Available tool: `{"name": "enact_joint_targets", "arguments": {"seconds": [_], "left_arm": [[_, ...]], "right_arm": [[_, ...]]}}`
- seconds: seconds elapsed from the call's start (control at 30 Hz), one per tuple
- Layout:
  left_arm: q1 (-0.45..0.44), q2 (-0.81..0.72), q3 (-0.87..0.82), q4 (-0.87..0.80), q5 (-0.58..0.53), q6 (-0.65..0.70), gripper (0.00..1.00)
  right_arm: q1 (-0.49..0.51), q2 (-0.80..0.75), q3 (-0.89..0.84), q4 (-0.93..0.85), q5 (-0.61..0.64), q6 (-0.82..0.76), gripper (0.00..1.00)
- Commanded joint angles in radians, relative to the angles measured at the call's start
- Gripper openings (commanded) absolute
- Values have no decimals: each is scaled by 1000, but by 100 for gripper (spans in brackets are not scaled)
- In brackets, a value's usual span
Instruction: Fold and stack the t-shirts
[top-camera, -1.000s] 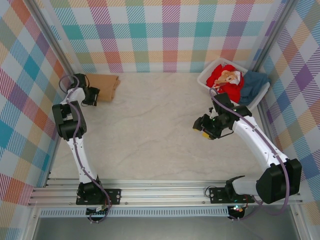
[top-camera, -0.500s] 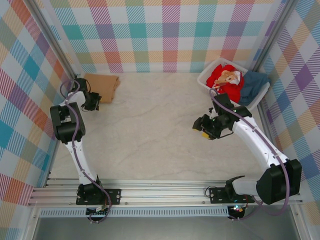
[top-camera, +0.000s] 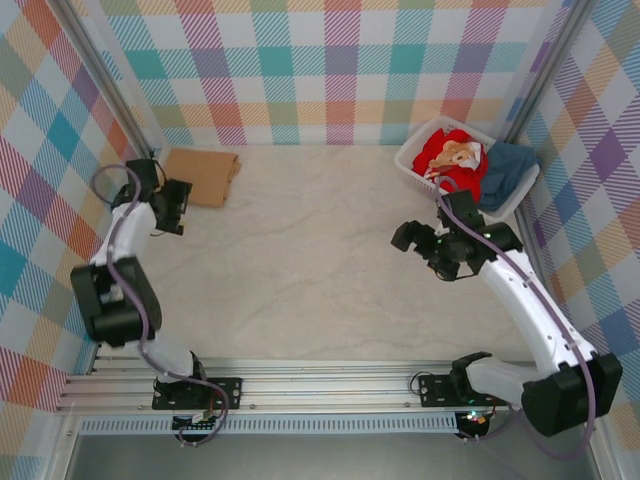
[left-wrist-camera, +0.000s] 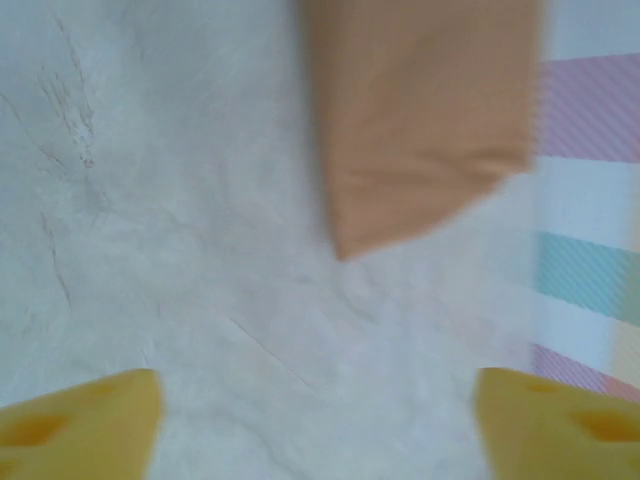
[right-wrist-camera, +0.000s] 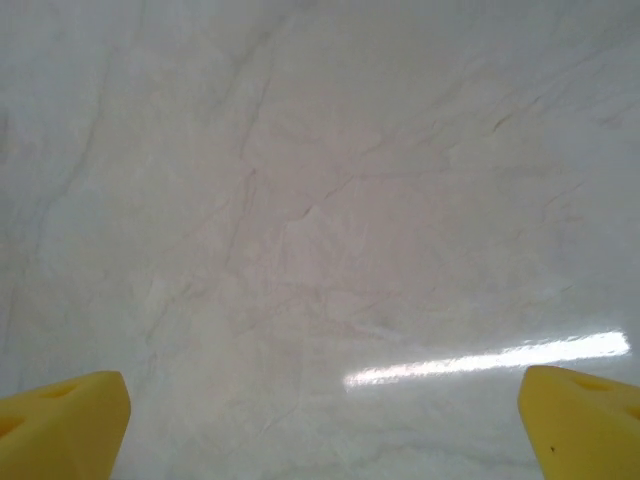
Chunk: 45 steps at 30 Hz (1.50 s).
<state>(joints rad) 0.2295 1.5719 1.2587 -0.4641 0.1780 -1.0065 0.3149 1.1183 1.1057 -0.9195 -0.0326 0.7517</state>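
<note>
Top external view first: I'm looking at the pale marble-look table (top-camera: 300, 260) taking up most of the frame. The white slatted basket (top-camera: 410, 160) is sitting in the far right corner. The red printed t-shirt (top-camera: 440, 152) is bunching up inside it, and the dark teal t-shirt (top-camera: 507, 168) is draping over its right side. The tan-brown t-shirt (top-camera: 205, 172) is lying folded flat in the far left corner, well apart from the basket.

The left gripper (top-camera: 178, 207) is hanging just beside that folded shirt, not touching it. On the left wrist view its yellow fingers (left-wrist-camera: 80, 420) are standing wide apart with nothing between them, and a corner of the tan shirt (left-wrist-camera: 420, 110) is showing just ahead, a bit blurry.

The right gripper (top-camera: 415, 250) is hovering over bare table near the basket. Its fingers (right-wrist-camera: 60, 425) are spreading wide too and gripping nothing.
</note>
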Motion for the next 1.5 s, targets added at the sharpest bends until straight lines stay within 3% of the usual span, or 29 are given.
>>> {"name": "enact_joint_targets", "arguments": {"seconds": [0.0, 0.1, 0.17, 0.27, 0.33, 0.37, 0.47, 0.53, 0.6, 0.83, 1.13, 1.23, 1.4, 1.47], "left_arm": [[-7, -204, -93, -20, -136, 54, 100], [-18, -369, -177, -49, -209, 167, 100], [-40, -489, -238, -98, -315, 215, 100], [-136, -679, -367, -156, -616, 221, 100], [-208, -801, -479, -144, -793, 238, 100], [-227, -851, -536, -94, -811, 289, 100], [-296, -950, -726, 83, -812, 632, 100], [-331, -984, -816, 197, -712, 852, 100], [-343, -991, -879, 322, -647, 895, 100], [-346, -662, -973, 699, -597, 870, 100], [-344, -196, -824, 1028, -471, 929, 100], [-344, -106, -747, 1015, -444, 1010, 100], [-310, 3, -899, 1411, -436, 983, 100], [-309, -11, -881, 1345, -439, 979, 100]], "right_arm": [[-7, -51, 38, 14, 205, -3, 100], [-8, -63, 62, 13, 285, -64, 100], [-9, -69, 60, 4, 372, -73, 100], [-11, -121, -50, 78, 531, -101, 100], [-11, -210, -226, 308, 561, -237, 100], [-13, -254, -305, 402, 589, -262, 100], [-13, -351, -548, 699, 676, -382, 100], [-14, -324, -628, 816, 693, -508, 100], [-24, -242, -641, 843, 666, -585, 100], [-61, 50, -697, 1139, 529, -643, 100], [-182, 279, -640, 1482, 357, -703, 100], [-212, 345, -633, 1590, 303, -743, 100], [-255, 385, -725, 1781, 206, -729, 100], [-255, 433, -779, 1937, 230, -726, 100]]}}
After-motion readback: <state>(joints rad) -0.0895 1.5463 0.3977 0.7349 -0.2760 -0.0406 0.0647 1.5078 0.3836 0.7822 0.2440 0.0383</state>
